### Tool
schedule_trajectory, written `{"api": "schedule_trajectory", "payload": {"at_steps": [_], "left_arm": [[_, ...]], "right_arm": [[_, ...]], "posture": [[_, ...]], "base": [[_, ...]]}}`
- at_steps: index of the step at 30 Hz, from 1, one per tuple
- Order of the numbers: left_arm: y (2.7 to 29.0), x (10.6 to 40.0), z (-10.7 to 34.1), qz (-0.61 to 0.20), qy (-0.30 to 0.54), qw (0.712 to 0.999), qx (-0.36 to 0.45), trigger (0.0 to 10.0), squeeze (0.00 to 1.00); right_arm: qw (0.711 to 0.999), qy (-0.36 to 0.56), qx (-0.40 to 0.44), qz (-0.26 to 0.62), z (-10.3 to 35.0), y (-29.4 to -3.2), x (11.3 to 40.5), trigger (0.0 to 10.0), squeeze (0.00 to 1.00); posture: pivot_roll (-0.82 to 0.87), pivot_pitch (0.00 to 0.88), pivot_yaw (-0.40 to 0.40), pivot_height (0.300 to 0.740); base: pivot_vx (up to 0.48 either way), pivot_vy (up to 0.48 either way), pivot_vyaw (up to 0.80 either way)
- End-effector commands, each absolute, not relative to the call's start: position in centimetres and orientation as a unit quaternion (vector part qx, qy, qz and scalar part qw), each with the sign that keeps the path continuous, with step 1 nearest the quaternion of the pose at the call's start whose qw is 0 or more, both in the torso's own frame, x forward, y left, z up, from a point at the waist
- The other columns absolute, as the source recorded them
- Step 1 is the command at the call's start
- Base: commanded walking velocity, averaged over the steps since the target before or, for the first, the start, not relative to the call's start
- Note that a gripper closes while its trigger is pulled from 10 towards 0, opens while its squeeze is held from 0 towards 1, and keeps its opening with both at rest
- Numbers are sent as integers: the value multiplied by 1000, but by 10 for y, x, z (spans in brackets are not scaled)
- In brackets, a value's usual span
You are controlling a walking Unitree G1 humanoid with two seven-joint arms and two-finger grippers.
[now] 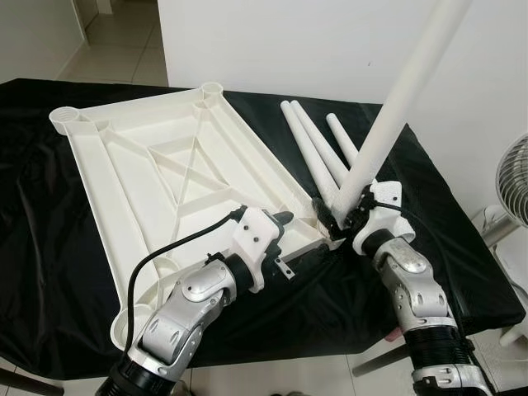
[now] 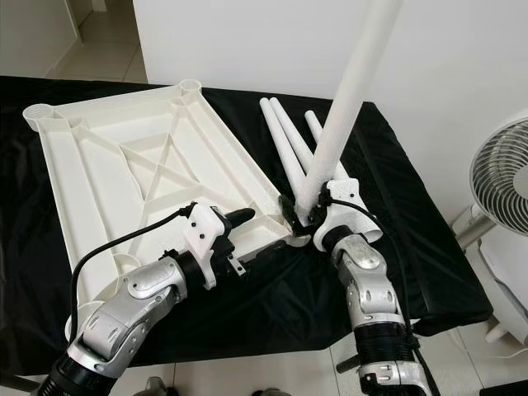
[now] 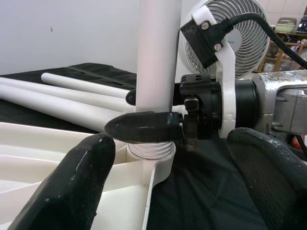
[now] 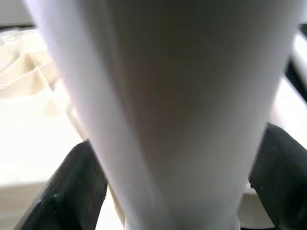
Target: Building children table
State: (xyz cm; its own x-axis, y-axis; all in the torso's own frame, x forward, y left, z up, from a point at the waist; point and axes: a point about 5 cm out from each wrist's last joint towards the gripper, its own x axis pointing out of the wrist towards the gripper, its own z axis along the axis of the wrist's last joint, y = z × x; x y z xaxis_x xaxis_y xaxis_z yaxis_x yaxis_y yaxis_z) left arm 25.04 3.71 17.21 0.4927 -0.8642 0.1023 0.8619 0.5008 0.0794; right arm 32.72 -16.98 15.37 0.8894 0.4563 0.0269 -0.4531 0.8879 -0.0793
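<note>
The white table top [image 1: 165, 165] lies upside down on a black cloth. My right gripper [image 1: 345, 221] is shut on a white table leg [image 1: 396, 107]. The leg stands tilted, its lower end in the corner socket [image 3: 151, 153] at the top's near right corner. In the right wrist view the leg [image 4: 168, 110] sits between both black fingers [image 4: 72, 187]. My left gripper [image 1: 285, 243] is open just left of that corner, above the top's near edge, pointing at the socket with nothing between its fingertips [image 3: 72, 187].
Three loose white legs [image 1: 309, 140] lie side by side on the cloth beyond the corner. A standing fan [image 1: 516, 190] is off the table's right side. The black cloth [image 1: 462, 272] drops at the near and right edges.
</note>
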Motion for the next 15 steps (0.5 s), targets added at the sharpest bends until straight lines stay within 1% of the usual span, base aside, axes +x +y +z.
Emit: {"api": "schedule_trajectory", "payload": {"at_steps": [1,2,3,4,6,10,15], "left_arm": [[34,247,172,-519,-63,852,9,10000,0],[34,247,172,-519,-63,852,9,10000,0],[35,247,173,-518,-63,853,9,10000,0],[35,247,173,-518,-63,853,9,10000,0],[35,248,173,-517,-62,854,9,10000,0],[36,247,173,-515,-62,855,9,10000,0],[36,247,173,-515,-62,855,8,10000,0]], "right_arm": [[964,-13,-45,261,151,-172,330,4549,0],[964,-13,-45,261,151,-172,330,4549,0],[961,-11,-51,270,150,-173,331,2980,0],[961,-11,-51,270,150,-173,331,2980,0],[956,-7,-55,287,148,-175,332,0,0],[951,-8,-51,304,147,-177,332,0,0],[954,-11,-44,296,146,-176,331,0,0]], "posture": [[17,87,-71,740],[17,87,-71,740],[20,92,-70,740],[20,92,-70,740],[21,95,-69,740],[24,99,-69,740],[23,101,-69,740]], "base": [[0,0,0],[0,0,0],[0,0,0],[0,0,0],[0,0,0],[0,0,0],[0,0,0]]}}
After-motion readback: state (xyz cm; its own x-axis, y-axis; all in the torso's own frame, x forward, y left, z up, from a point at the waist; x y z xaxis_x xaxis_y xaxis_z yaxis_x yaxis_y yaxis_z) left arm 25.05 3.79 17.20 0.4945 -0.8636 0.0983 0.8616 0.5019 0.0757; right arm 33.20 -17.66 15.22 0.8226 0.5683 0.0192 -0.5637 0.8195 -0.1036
